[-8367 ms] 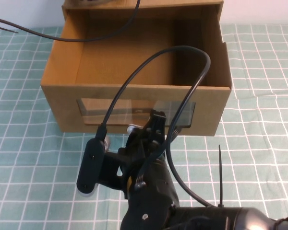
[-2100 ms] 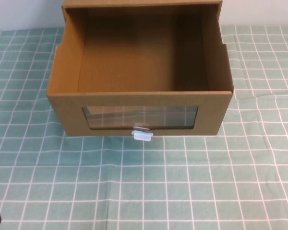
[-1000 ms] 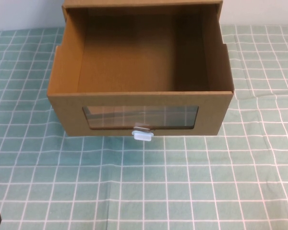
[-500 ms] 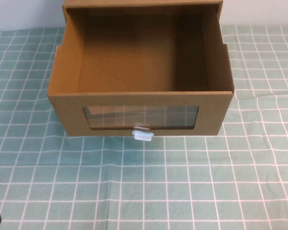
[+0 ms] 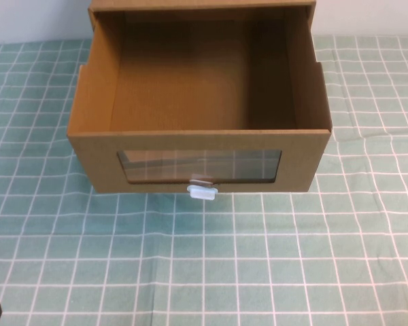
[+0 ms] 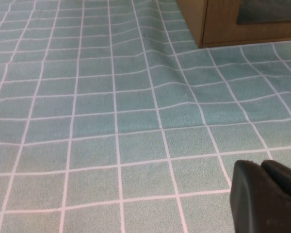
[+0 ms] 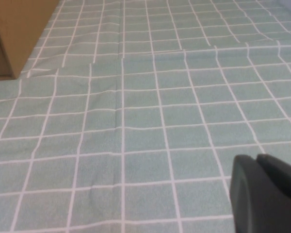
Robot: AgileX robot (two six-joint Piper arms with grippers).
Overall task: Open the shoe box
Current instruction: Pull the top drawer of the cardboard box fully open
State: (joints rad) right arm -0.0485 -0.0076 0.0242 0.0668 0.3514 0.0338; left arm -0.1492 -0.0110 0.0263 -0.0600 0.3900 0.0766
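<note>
– What's the surface like?
– A tablecloth [image 5: 272,272], soft green, with thin white lines crossing into a grid of squares. In the high view it reaches the near edge and both side edges.
– And behind it?
– A plain pale wall [image 5: 34,20], meeting the cloth along the far side.
– Does the cloth lie flat?
– Not quite. In the left wrist view a ripple [image 6: 160,63] bends the white lines into waves. In the right wrist view a long crease [image 7: 121,107] follows one line, and the squares on either side of it sit slightly out of step.
– The light?
– Soft and even; the green keeps much the same tone from near side to far.
</note>
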